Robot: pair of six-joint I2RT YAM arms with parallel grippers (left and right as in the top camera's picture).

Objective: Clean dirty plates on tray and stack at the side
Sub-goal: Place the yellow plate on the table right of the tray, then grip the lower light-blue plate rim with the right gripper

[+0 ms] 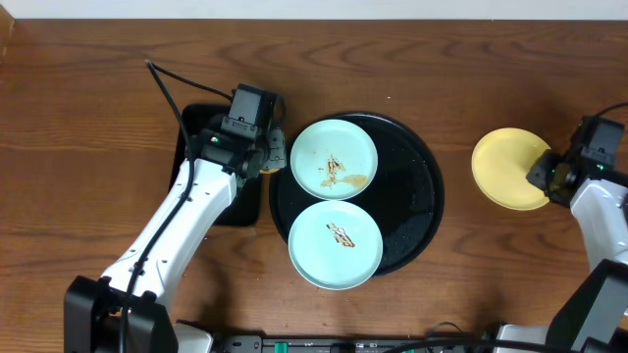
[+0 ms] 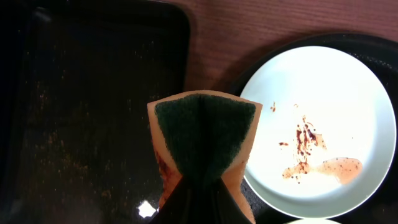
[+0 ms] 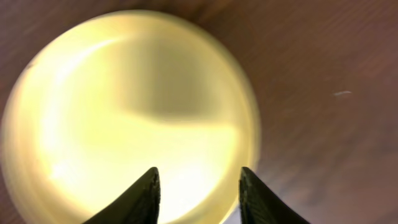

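The left gripper (image 1: 265, 155) is clamped on a sponge (image 2: 205, 134), pinching it so that the green scouring face bulges forward in the wrist view. It hangs over the inner edge of the rectangular tray (image 2: 93, 112), just short of the round tray (image 1: 433, 186). The relation that matters is sideways. The upper aqua plate (image 1: 334, 159) lies just beside the sponge toward the robot's right, with its near rim almost level with the sponge's edge. The brown smear (image 2: 311, 149) sits past that rim, in the plate's centre, so I judge a short reach to the right and down would bring the orange face onto it. The lower aqua plate (image 1: 336, 244) also carries a smear and lies nearer the robot on the same tray, touching or almost touching the upper one. Both are within this arm's reach. The right gripper (image 3: 198, 171) is well apart, beyond the tray's far side. Its jaws stand apart over the near rim of the yellow plate (image 1: 502, 169), which rests on bare table (image 1: 98, 78). They do not touch it.
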